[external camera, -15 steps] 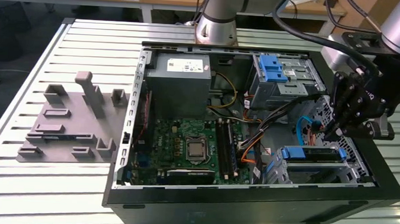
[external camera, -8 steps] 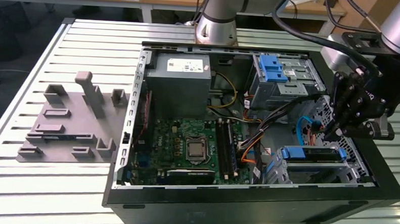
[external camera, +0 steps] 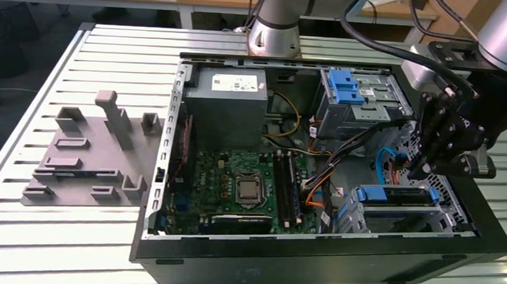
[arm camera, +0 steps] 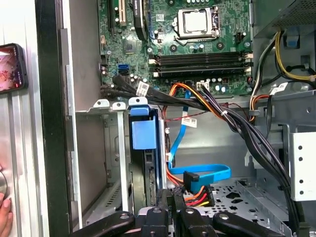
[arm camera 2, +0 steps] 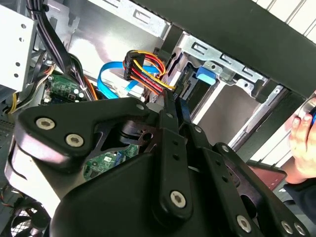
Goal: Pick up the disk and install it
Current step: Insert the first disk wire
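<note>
Scene: an open black desktop computer case point(external camera: 317, 260) lying on a slatted metal table point(external camera: 34, 74), with the green motherboard point(external camera: 234, 186) exposed.

End effector: the black linkage gripper point(external camera: 436, 164) hangs inside the case over the drive-bay corner. Its fingers meet in a narrow line in both wrist views and look closed or nearly so. Whether anything is pinched between them cannot be told.

Task object: the disk, a flat drive in a blue plastic carrier point(arm camera: 144, 148), stands on edge in the silver metal drive cage point(arm camera: 111, 148) directly beneath and just ahead of the gripper. Its blue tab faces up toward the gripper. In the exterior view the same blue-edged carrier point(external camera: 392, 195) lies just below the fingertips.

Nearby: a flat blue data ribbon cable point(arm camera: 205, 173) and a red-yellow-black power connector point(arm camera: 197, 195) sit just beside the fingertips, on the motherboard side.

Bystander: a person's hand point(arm camera 2: 302, 136) rests outside the case wall.

Step in hand (judgement): the disk appears already in its bay, so this is the seating or release end of installation.

Next move calls for (judgement): keeping clear of the loose cables and checking that the carrier is fully home.
</note>
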Tool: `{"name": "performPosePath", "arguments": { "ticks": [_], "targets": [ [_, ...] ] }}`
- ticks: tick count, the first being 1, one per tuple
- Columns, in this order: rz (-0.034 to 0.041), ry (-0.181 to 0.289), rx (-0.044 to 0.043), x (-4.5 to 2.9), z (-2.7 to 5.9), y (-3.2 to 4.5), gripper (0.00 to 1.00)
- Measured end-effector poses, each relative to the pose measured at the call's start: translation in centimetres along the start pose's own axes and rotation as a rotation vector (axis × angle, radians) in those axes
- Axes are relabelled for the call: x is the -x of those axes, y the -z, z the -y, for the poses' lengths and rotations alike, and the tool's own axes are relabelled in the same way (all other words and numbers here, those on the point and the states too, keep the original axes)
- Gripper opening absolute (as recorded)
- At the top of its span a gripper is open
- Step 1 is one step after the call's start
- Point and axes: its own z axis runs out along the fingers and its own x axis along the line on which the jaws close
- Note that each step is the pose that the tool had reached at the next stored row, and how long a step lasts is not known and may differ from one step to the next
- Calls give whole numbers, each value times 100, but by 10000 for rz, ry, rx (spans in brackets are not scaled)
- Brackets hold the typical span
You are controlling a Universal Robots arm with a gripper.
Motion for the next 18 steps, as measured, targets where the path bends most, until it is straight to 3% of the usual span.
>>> {"name": "performPosePath", "arguments": {
  "ticks": [6, 15, 18],
  "targets": [
    [86, 49, -72, -81, -19, -19, 16],
    [224, 249, -113, -146, -24, -64, 16],
    [232, 266, -116, -146, -26, -85, 16]
  ]
}}
